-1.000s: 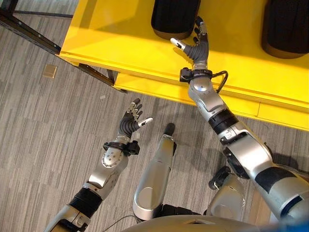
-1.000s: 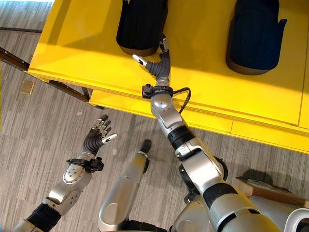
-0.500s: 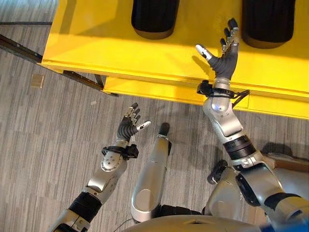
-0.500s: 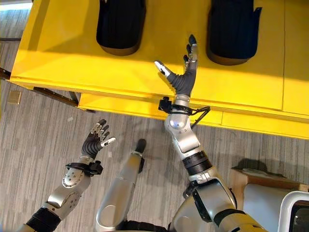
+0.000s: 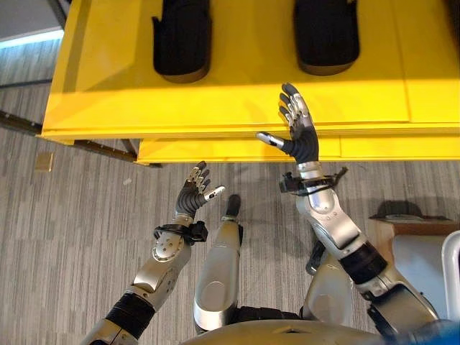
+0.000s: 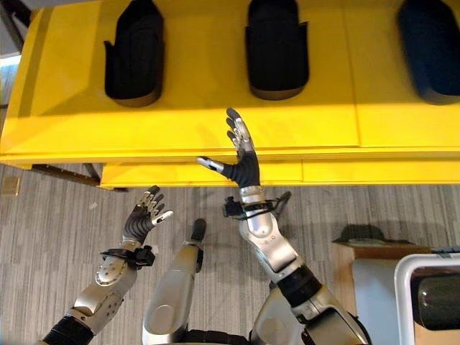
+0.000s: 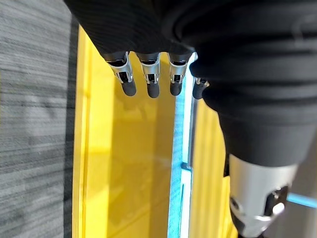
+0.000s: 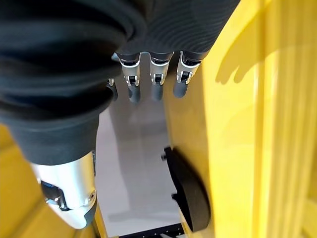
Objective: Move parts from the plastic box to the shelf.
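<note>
The left hand [image 5: 194,194] hangs over the floor with fingers spread and empty, seemingly idle. To its right, the right hand [image 6: 241,159] is raised at the front edge of the yellow shelf [image 6: 180,122], fingers spread, holding nothing. Beyond it lie dark parts [image 6: 277,50], well apart from the fingertips, probably already placed. The plastic box [image 6: 424,295], likely the white-rimmed one, sits to its far right.

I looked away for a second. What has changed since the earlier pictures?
The right hand drew back from the black part toward the yellow shelf edge, open and empty. The camera also shifted. The left hand stayed open over the floor; the parts stayed put.
</note>
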### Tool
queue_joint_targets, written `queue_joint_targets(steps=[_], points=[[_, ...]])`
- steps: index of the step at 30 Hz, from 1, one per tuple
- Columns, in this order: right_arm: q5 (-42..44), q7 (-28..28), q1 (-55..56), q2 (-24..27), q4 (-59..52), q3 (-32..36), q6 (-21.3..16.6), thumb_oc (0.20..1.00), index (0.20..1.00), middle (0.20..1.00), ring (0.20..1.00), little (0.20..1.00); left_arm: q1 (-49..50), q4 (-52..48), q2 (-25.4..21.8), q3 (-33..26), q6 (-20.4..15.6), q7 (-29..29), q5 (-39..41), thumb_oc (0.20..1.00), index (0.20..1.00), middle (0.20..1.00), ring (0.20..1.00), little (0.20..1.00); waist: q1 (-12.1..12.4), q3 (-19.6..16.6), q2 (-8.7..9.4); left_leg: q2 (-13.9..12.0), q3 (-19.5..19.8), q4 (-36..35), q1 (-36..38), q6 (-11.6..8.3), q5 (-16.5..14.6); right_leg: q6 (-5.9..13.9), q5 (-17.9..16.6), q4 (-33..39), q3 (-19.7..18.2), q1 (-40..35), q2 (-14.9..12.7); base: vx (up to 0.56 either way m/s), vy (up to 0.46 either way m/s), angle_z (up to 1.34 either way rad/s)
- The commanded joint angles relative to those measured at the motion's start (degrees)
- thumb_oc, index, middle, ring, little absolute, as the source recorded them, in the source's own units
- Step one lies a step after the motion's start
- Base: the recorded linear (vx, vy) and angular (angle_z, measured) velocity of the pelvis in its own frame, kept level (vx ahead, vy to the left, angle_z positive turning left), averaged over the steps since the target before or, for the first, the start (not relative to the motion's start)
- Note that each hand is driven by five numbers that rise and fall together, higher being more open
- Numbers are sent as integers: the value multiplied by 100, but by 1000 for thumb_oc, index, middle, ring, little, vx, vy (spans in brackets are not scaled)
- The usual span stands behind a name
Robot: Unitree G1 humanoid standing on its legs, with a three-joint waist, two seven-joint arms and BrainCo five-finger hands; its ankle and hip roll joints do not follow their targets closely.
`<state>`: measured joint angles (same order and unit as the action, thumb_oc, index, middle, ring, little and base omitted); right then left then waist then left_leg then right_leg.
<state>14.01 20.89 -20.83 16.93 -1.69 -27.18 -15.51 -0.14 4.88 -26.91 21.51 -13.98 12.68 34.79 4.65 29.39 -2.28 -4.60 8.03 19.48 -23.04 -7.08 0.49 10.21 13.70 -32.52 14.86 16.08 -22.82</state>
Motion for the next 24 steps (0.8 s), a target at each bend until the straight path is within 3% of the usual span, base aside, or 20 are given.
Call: queue_joint_targets(steps=[1, 5, 11, 15, 17, 19, 21, 22, 24], points=[[82, -531, 266, 339, -381, 271, -394, 1000, 1000, 1000, 1000, 1000, 234, -135, -18, -283, -261, -267, -212, 1000, 1000, 1000, 1000, 1000, -222, -617, 65, -619, -445, -657, 578, 71, 266, -366, -321, 458, -88, -72, 526, 41, -181, -63], [97, -811, 732, 774, -471, 468, -368, 1000, 1000, 1000, 1000, 1000, 389, -112, 74, -592, -304, -343, -288, 1000, 1000, 1000, 1000, 1000, -379, -862, 70, -1076, -556, -1410, 1070, 42, 783, -505, -187, 447, -313, -31, 949, 13, -194, -56], [242, -1165, 1313, 1200, -692, 862, -409, 1000, 1000, 1000, 1000, 1000, 604, -181, 194, -809, -335, -509, -353, 1000, 1000, 1000, 1000, 1000, -508, -1182, 69, -1577, -766, -1912, 1450, -17, 1428, -752, 28, 211, -656, 220, 1597, 3, -268, -48], [260, -1309, 1582, 1288, -511, 952, -359, 1000, 1000, 1000, 1000, 1000, 614, -61, 303, -816, -334, -648, -341, 1000, 1000, 1000, 1000, 1000, -534, -1347, 106, -1608, -688, -1794, 1546, 3, 1809, -858, -35, 509, -866, 82, 1879, 47, -233, -52], [270, -1319, 1713, 1253, -404, 996, -316, 1000, 1000, 1000, 1000, 1000, 610, -63, 374, -825, -319, -675, -334, 1000, 1000, 1000, 1000, 1000, -486, -1432, 122, -1456, -493, -1657, 1465, 60, 1912, -902, -202, 905, -959, -31, 1993, 69, -181, -44], [370, -1359, 1905, 1144, -287, 1041, -270, 1000, 1000, 1000, 1000, 1000, 617, -42, 421, -871, -294, -701, -338, 1000, 1000, 1000, 1000, 1000, -460, -1487, 209, -1070, -320, -1585, 1440, 168, 1742, -908, -391, 1465, -1012, -321, 2040, 107, -215, -30], [421, -1458, 2123, 1101, -295, 1139, -228, 1000, 1000, 1000, 1000, 1000, 629, 26, 465, -878, -282, -753, -345, 1000, 1000, 1000, 1000, 1000, -509, -1598, 241, -584, -433, -1663, 1384, 283, 1327, -873, -648, 2009, -966, -597, 2110, 126, -199, -10], [486, -1523, 2198, 1059, -262, 1163, -202, 1000, 1000, 1000, 1000, 1000, 648, 75, 475, -880, -288, -760, -368, 1000, 1000, 1000, 1000, 1000, -497, -1629, 266, -187, -445, -1683, 1405, 373, 974, -818, -781, 2376, -949, -812, 2127, 132, -133, 3], [511, -1601, 2298, 988, -237, 1127, -175, 1000, 1000, 1000, 1000, 1000, 762, 77, 494, -901, -294, -781, -421, 1000, 1000, 1000, 1000, 1000, -432, -1710, 281, 451, -199, -1667, 1332, 492, 595, -770, -979, 2688, -1006, -951, 2181, 126, -88, -4]])
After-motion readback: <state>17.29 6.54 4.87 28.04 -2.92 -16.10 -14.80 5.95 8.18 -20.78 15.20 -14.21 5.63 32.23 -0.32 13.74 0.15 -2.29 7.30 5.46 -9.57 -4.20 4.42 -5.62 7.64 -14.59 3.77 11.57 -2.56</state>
